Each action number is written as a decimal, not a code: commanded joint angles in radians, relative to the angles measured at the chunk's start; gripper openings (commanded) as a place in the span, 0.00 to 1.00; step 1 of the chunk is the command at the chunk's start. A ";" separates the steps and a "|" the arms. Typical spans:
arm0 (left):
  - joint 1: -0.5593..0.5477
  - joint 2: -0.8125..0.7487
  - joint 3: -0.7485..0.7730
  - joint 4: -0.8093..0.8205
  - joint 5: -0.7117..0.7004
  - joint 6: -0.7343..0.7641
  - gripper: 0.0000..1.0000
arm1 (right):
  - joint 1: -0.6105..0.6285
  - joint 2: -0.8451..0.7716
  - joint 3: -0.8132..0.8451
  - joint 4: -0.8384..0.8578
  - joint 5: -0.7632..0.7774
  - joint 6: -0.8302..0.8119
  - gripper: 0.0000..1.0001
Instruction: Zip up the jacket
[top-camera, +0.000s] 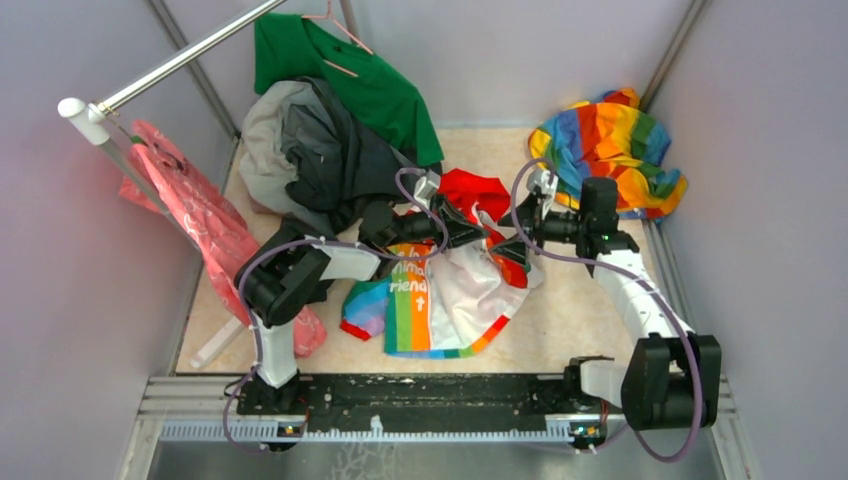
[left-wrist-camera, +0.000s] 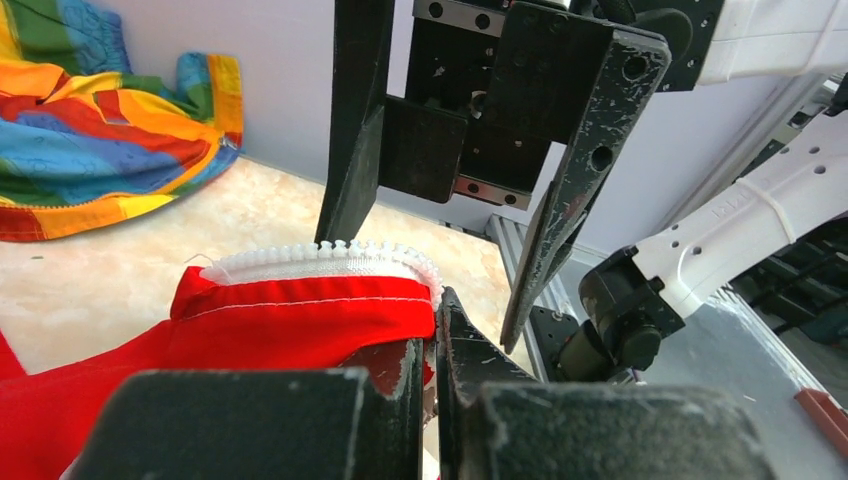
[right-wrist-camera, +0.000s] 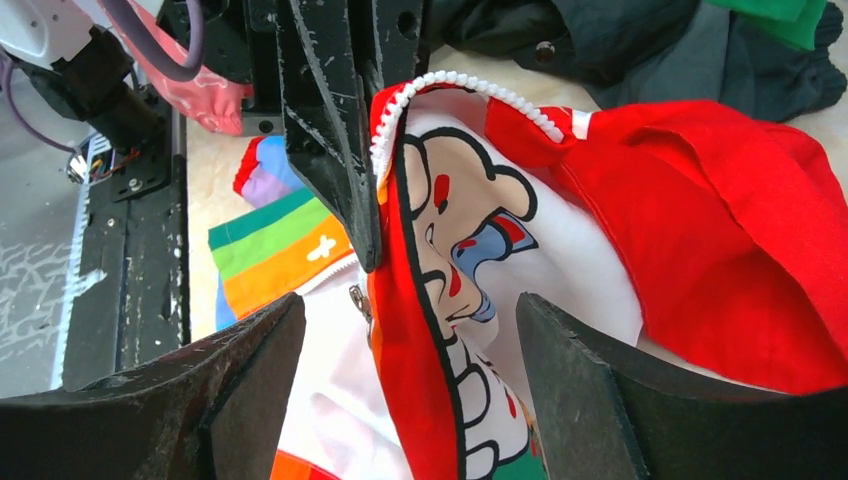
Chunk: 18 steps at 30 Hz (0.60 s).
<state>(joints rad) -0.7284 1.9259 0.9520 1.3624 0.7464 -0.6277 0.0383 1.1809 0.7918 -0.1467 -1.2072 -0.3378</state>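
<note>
Left gripper (left-wrist-camera: 435, 310) clamped tight on the jacket (top-camera: 450, 290) at its red zipper edge, held up above the table (top-camera: 570, 310). Right gripper (right-wrist-camera: 400, 330) spread wide, straddling the same edge, gripping nothing. Jacket body lies mid-table between the arms.

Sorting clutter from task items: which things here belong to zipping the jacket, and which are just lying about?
In the job: jacket, left gripper clamping its zipper edge, right gripper open.
Lying about: rainbow cloth, dark grey garment, green shirt, pink cloth.
</note>
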 joint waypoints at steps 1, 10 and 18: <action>-0.003 -0.013 0.032 0.044 0.062 -0.002 0.07 | 0.003 0.007 -0.025 0.044 -0.013 0.014 0.75; -0.003 0.046 0.043 0.171 0.071 -0.127 0.14 | 0.006 0.055 -0.012 -0.009 -0.072 -0.034 0.24; 0.012 -0.016 -0.079 0.179 0.003 -0.048 0.45 | -0.005 0.011 -0.004 0.039 -0.151 0.048 0.00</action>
<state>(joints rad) -0.7269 1.9614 0.9524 1.4769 0.7856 -0.7284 0.0391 1.2369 0.7593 -0.1715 -1.2732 -0.3405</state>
